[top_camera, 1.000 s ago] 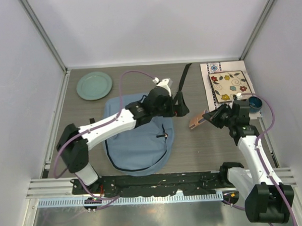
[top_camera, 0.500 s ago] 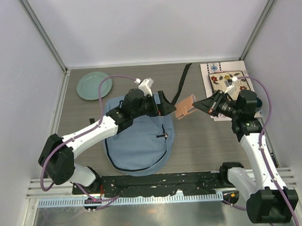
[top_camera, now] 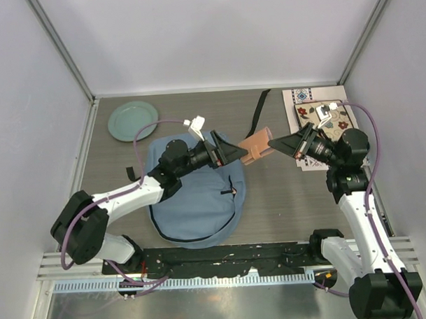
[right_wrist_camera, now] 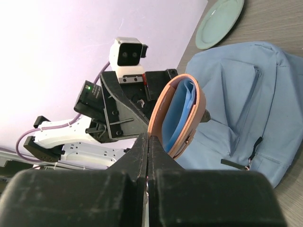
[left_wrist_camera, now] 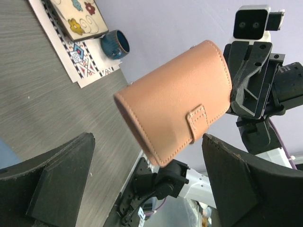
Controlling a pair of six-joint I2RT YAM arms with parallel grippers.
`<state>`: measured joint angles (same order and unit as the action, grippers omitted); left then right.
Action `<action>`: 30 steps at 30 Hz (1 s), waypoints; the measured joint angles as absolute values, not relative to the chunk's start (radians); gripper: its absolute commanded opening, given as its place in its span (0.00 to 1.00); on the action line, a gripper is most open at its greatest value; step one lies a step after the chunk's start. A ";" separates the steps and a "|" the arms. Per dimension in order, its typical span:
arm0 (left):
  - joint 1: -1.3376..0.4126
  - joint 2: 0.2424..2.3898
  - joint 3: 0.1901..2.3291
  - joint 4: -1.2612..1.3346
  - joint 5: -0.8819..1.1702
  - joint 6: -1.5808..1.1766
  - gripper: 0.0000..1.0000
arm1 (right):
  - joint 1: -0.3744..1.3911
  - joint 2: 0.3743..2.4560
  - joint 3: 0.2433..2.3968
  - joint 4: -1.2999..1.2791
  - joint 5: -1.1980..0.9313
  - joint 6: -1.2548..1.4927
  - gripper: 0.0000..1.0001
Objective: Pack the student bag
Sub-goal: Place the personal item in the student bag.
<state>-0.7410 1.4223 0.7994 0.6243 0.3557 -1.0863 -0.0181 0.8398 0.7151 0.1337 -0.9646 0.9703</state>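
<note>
the right pincer (top_camera: 274, 143) is pinching one thin edge of a tan wallet (top_camera: 254, 145) and holds it in the air, flap side toward the left wrist camera. the left pincer (top_camera: 235, 154) is spread wide, one finger on each side of the wallet (left_wrist_camera: 175, 120), and as far as i can tell neither touches it. this looks like a hand-over between the arms.

the main risk is a drop. the right side's grip is narrow and sits at the very end of the wallet (right_wrist_camera: 177, 118), so the wallet could swing or twist when the left fingers close on it. if the right pincer lets go before the left has a firm hold, the wallet would fall to the desk (top_camera: 284, 199) beside the bag, not into it. a second worry: the bag lies flat and i cannot see any mouth open, so there may be nowhere to put the wallet yet.

the bag (top_camera: 193, 202) lies on the desk under the left arm. its long axis runs from near to far, leaning a little left at the far end. its rounded, zip-lined end points toward the arm bases, and a black strap (top_camera: 258, 116) trails off far right.
</note>
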 measured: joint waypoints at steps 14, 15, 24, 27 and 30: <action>-0.741 0.870 0.691 0.116 -0.018 -0.963 1.00 | 0.348 0.938 0.609 0.167 -0.737 0.977 0.01; -0.740 0.855 0.691 0.080 -0.035 -0.959 0.99 | 0.355 0.948 0.586 0.167 -0.716 0.981 0.01; -0.766 0.947 0.614 -0.078 -0.038 -0.989 1.00 | 0.355 1.008 0.332 0.107 -0.583 0.994 0.01; -0.805 1.028 0.607 -0.096 -0.025 -0.992 1.00 | 0.357 1.008 0.292 0.052 -0.558 0.978 0.07; -0.846 1.111 0.627 -0.102 -0.020 -0.991 1.00 | 0.358 1.008 0.290 0.038 -0.540 0.959 0.13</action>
<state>-0.8459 1.1110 0.6266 -0.1024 -0.0200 -0.9913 0.3580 1.0077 0.2905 0.0383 -0.5396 0.9592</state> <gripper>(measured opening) 0.995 0.090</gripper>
